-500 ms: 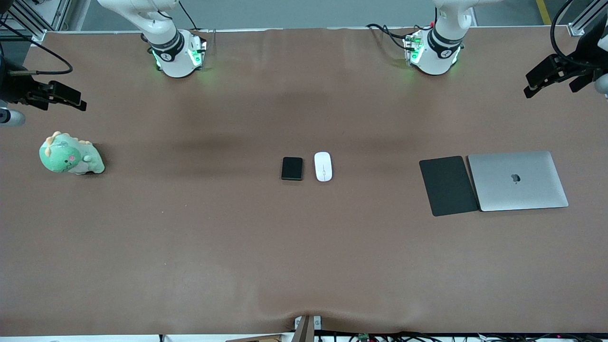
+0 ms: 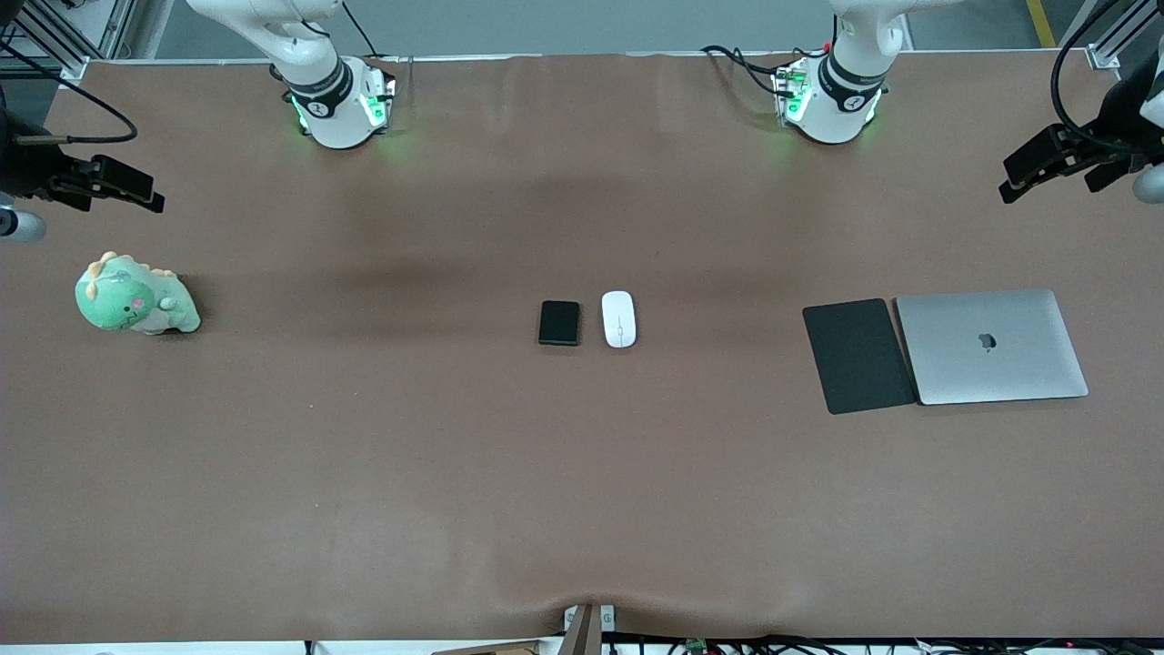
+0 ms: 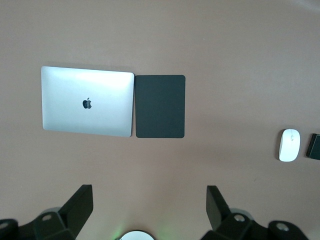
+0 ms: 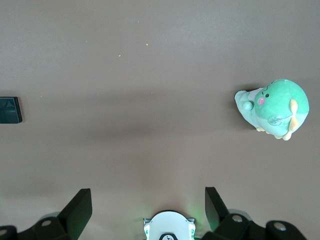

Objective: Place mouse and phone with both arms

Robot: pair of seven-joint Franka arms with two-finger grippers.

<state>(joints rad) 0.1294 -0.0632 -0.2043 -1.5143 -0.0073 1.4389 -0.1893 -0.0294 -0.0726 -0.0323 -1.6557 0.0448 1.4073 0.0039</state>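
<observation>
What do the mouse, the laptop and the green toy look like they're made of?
Mouse: probably hard plastic, white and glossy. Laptop: likely brushed metal, matte silver with an even sheen. Toy: apparently plush fabric, soft and rounded in outline.

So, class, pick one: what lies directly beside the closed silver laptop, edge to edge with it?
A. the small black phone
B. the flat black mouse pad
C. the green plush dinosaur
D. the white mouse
B: the mouse pad lies alongside the laptop, while the mouse and phone sit mid-table and the plush dinosaur sits toward the right arm's end.
</observation>
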